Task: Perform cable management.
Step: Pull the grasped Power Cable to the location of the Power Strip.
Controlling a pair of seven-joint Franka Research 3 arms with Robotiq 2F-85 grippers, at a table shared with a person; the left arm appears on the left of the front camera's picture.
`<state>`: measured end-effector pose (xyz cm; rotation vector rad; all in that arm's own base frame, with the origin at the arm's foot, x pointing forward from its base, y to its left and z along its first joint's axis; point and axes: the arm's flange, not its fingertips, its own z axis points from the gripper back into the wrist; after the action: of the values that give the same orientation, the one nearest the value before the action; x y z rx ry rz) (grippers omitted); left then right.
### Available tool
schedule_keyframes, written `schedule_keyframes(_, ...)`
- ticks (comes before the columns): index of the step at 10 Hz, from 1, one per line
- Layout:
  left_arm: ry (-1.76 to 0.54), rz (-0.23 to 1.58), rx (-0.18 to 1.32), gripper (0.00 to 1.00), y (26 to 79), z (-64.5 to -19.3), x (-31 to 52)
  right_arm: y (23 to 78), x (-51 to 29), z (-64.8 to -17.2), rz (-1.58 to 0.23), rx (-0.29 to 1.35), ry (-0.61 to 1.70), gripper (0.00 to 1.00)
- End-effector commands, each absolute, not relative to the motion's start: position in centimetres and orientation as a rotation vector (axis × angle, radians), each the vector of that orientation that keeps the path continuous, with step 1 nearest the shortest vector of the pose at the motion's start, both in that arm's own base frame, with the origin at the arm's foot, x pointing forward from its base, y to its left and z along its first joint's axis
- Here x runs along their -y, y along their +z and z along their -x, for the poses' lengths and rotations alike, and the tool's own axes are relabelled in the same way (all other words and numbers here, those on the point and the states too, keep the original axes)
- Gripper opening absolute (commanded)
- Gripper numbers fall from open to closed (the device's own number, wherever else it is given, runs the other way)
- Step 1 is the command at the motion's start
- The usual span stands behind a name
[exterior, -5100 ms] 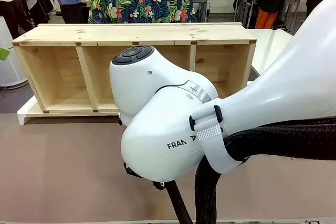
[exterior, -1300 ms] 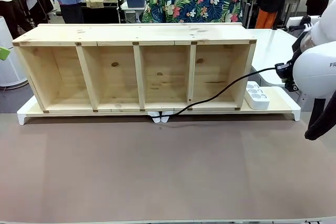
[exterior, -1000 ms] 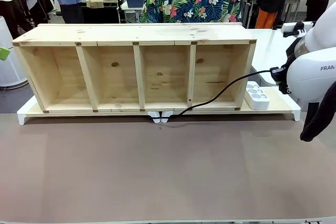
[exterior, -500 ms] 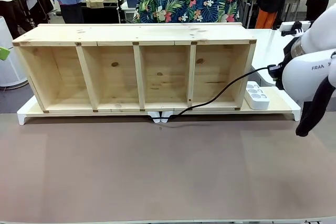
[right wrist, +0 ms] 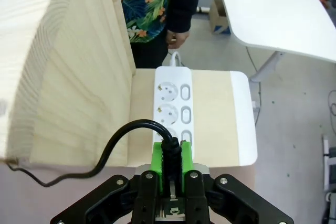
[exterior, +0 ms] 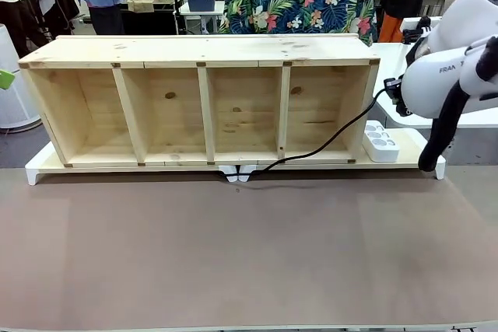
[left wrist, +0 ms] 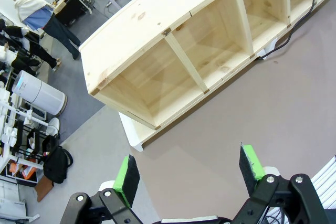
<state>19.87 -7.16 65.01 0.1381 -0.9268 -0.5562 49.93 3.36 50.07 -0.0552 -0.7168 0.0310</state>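
— What does your right end effector (right wrist: 170, 156) have, and why up there?

— Its green pads are pressed together on the black cable (right wrist: 112, 146), pinching it just short of the fingertips. From the pinch the cord loops off to one side and drops past the end wall of the wooden shelf (exterior: 202, 50). You hold it lifted, I judge, so the slack hangs clear of the wood and can be routed.

— And the power strip (right wrist: 173, 100)?

— Straight ahead of the fingertips and just beneath them, flat on the white base board (right wrist: 239, 129) beside the shelf's end. In the front view the cable runs from your grip, down across the nearest compartment's opening, to two small white pieces (exterior: 237, 173) at the shelf's front edge; what they are I cannot tell.

— Your other arm?

— The left end effector (left wrist: 189, 174) is spread wide and holds nothing, above the brown tabletop (left wrist: 252, 114) with the shelf well ahead, likely waiting to take slack.
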Motion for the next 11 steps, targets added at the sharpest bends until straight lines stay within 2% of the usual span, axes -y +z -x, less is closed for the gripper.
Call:
schedule_keyframes(1, -0.555, -0.14, 0.928, 1.0, 65.0, -19.9, 7.2, 51.2, -4.2, -52.0, 0.057, 0.711, 0.007, 0.17)
schedule_keyframes(11, -0.555, -0.14, 0.928, 1.0, 65.0, -19.9, 7.2, 51.5, -3.7, -51.6, 0.058, 0.707, 0.033, 0.17)
